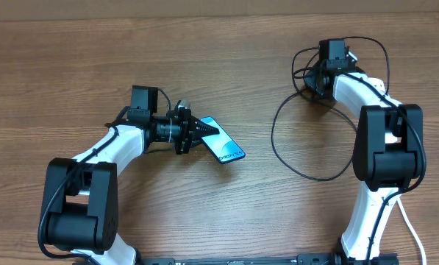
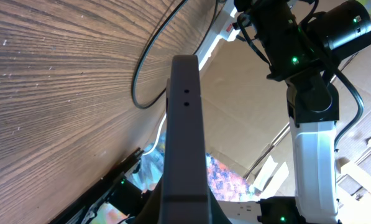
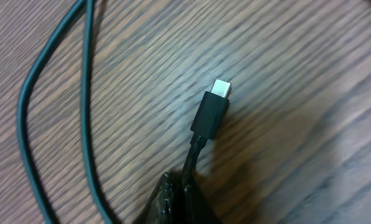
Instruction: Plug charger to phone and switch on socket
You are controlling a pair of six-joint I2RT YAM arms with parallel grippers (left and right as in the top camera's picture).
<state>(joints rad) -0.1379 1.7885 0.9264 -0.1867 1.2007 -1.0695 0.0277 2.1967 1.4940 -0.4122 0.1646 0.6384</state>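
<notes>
left tool clamps the slim teal-screened phone, mid wooden worktop; right tool pinches the thin black charger cable just behind its small connector tip — line the tip square to the phone's port, push straight.

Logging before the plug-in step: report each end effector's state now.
Left end effector: closed on the slim teal-screened smartphone.
Right end effector: closed on the thin black charger cable, just behind its connector.
</notes>
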